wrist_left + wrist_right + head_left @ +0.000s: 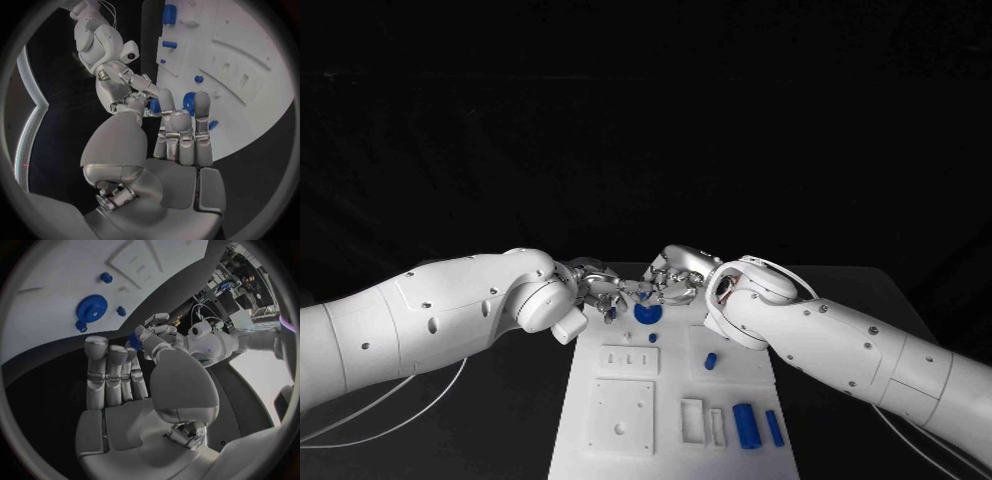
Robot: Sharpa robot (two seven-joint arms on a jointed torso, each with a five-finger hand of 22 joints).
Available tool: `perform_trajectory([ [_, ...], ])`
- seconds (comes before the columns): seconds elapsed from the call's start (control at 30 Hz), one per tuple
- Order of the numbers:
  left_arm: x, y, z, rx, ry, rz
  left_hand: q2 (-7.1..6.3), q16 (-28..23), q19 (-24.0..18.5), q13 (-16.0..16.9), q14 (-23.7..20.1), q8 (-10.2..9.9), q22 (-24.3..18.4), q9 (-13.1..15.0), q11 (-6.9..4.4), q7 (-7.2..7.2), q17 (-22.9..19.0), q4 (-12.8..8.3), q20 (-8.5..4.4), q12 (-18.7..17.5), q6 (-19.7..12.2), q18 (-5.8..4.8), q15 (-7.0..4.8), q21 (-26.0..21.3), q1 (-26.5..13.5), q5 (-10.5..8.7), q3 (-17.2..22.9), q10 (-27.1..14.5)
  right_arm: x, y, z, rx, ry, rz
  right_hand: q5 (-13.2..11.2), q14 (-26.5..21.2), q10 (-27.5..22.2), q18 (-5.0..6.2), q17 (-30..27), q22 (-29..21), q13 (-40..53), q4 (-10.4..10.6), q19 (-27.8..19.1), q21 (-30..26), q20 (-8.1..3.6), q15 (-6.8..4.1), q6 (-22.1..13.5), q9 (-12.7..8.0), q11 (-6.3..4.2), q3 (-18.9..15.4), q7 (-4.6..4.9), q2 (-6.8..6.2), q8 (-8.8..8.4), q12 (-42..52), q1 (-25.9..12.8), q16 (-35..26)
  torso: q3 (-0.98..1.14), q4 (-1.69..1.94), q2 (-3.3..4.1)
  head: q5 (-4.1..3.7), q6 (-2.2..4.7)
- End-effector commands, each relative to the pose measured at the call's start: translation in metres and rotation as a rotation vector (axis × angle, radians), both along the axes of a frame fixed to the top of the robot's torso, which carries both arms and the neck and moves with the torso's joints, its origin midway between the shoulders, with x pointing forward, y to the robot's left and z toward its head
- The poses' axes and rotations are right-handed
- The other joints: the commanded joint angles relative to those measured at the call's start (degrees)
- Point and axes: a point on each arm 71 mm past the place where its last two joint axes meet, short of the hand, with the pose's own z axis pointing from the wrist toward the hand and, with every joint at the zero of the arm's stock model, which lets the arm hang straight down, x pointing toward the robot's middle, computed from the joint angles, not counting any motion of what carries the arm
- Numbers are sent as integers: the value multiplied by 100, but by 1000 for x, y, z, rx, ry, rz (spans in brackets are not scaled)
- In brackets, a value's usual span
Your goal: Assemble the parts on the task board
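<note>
Nearest the robot, well short of both hands, two blue cylinders (746, 425) lay side by side on the task board (589, 462), beside white rectangular blocks (691, 420). A short blue peg (710, 361) stood further in, between those cylinders and the right hand. A smaller blue stud (653, 338) sat just short of the hands.

Blue gear (646, 313) lay flat on the board's far end, directly below and between the two hands; the right wrist view showed it as a toothed disc (91, 314) with a small blue piece touching its edge.

Left hand (599, 290) and right hand (671, 283) met fingertip to fingertip above the gear. In the left wrist view, a small blue part (154, 106) sat where the left hand's (178, 137) fingers met the right hand's. Which hand actually gripped it could not be told; neither hand's grasp state was readable. The left hand's remaining fingers were bent.
</note>
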Motion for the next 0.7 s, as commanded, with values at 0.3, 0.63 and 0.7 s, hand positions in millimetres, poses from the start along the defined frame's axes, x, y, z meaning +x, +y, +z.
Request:
perform_trajectory([
  [0.3, 0, -2, 1, 28, -8, -9, 160, 57, -3, -17, -9, -43, 30, -36, 1, -14, 15, -156, -12, -14, 66, 81, 7, -34, 47, -19, -35, 39, -2, 3, -1, -22, 8, 21, -15, 37, 14, -26, 14, 421, -2, -1, 44, 52, 7, 10, 28, 5, 3, -10, -1, 42, 35, 34, -9, 18, -3, -4, -3, 16, -2],
  [0.63, 0, -1, 1, 34, -12, -7, 410, 78, 2, -13, 2, -37, 59, -30, -8, -40, 42, -322, -23, -5, 91, 72, -7, -45, 96, 44, -107, 64, -2, 4, -2, -28, 15, 24, -23, 36, 17, -27, 17, 423, 0, -6, 42, 66, 7, 10, 32, 5, 3, -11, -3, 48, 36, 40, -13, 17, -1, 0, -2, 18, 11],
  [0.7, 0, -1, 1, 34, -14, -5, 532, 76, 4, -12, 7, -41, 68, -33, -11, -44, 45, -416, -26, -6, 86, 70, -11, -47, 121, 68, -161, 64, -2, 4, -2, -30, 17, 25, -23, 36, 17, -27, 17, 423, 0, -6, 42, 66, 7, 10, 32, 5, 3, -11, -3, 48, 36, 40, -13, 17, -1, -3, -1, 21, 9],
])
